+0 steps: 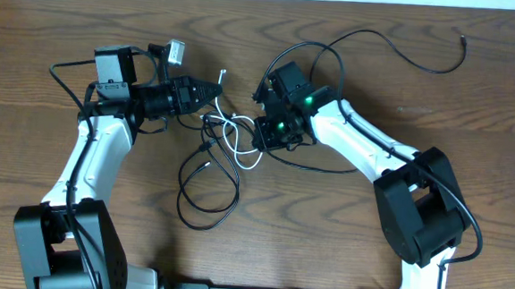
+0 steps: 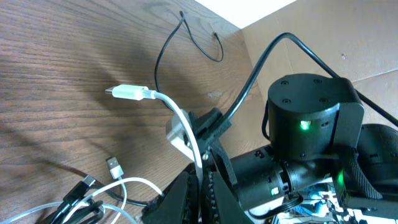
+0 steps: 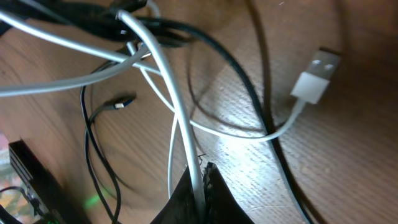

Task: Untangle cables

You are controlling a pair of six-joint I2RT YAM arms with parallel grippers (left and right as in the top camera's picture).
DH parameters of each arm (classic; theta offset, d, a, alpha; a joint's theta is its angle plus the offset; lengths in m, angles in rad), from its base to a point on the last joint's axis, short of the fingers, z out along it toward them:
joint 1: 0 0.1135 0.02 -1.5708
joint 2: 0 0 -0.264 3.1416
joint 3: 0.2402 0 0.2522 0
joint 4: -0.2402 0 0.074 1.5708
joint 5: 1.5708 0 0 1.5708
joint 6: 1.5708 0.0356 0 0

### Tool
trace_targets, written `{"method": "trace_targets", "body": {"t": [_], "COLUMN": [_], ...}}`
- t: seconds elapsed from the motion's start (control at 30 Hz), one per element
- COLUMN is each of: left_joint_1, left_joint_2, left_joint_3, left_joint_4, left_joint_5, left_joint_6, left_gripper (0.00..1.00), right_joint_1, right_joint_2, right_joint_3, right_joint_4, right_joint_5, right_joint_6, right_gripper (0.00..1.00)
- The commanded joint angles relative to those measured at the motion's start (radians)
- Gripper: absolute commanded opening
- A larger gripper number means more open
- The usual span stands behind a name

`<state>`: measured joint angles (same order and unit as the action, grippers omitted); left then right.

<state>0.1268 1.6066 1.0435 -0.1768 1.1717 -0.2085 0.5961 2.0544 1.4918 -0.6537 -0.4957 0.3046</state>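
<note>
At the centre of the brown wooden surface (image 1: 341, 248), a thin white cord (image 2: 140, 93) and a thin black cord (image 1: 180, 189) were found interlooped. The jaws of the left gripper (image 2: 200, 186) and right gripper (image 3: 200, 186) were clamped on the white cord. It was judged light and limp; holds near the plugs were advised.

A robotics lab, judging by two robot arms (image 1: 83, 165) on a wooden table (image 1: 19, 94).

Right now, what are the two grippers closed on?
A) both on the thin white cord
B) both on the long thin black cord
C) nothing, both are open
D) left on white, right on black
A: each wrist view shows the thin white cord running straight into the closed pinch, between the fingers of the left gripper and those of the right gripper.
</note>
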Motion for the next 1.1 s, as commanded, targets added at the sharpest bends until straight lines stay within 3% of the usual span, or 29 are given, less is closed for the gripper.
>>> {"method": "trace_targets", "body": {"t": [0.0, 0.53, 0.93, 1.07], "left_joint_1": [-0.004, -0.004, -0.004, -0.004], "left_joint_2": [-0.006, -0.006, -0.006, -0.006], "left_joint_3": [0.011, 0.009, 0.009, 0.009], "left_joint_4": [-0.002, -0.002, -0.002, -0.002], "left_joint_5": [-0.005, -0.006, -0.006, -0.006], "left_joint_6": [0.018, 0.018, 0.018, 0.018], "left_gripper": [0.07, 0.07, 0.07, 0.07], "right_joint_1": [-0.023, -0.059, -0.133, -0.145], "right_joint_2": [-0.072, -0.188, -0.385, -0.463], "right_joint_3": [0.056, 0.1, 0.122, 0.122], "right_joint_4": [0.004, -0.005, 0.068, 0.105], "right_joint_5": [0.016, 0.104, 0.12, 0.124], "right_joint_6": [-0.037, -0.33, -0.342, -0.257], "right_gripper": [0.01, 0.01, 0.01, 0.01]}}
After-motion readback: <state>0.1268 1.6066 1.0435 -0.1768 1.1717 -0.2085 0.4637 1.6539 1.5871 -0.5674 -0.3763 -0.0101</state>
